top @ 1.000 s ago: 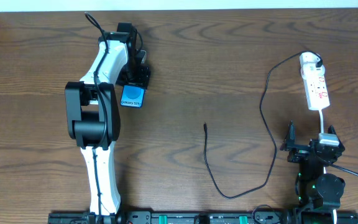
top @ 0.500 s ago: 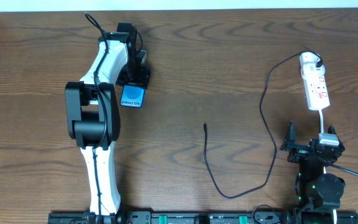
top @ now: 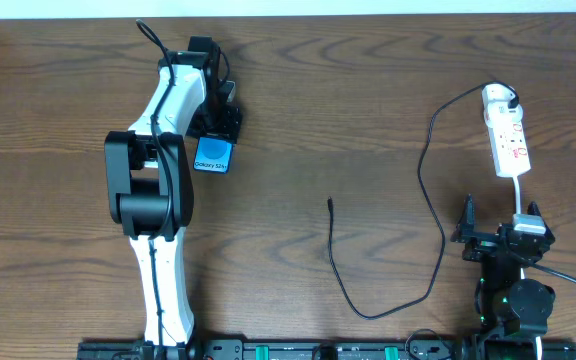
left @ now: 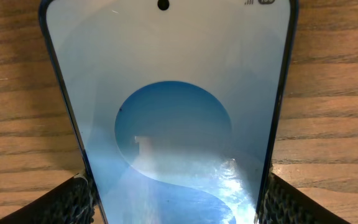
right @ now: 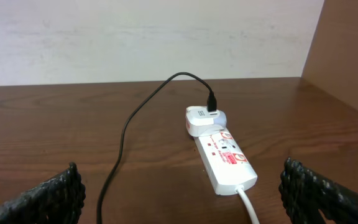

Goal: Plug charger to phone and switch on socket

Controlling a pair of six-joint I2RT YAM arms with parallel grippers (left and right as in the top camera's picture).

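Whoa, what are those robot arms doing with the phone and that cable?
The left gripper has the phone between its fingers, pressing on its two sides as it lies on the table. The black charger cable lies loose in the middle, and its little plug tip is not in the phone yet. Its other end goes into a white adapter on the power strip. The right gripper is open and empty, near the power strip.
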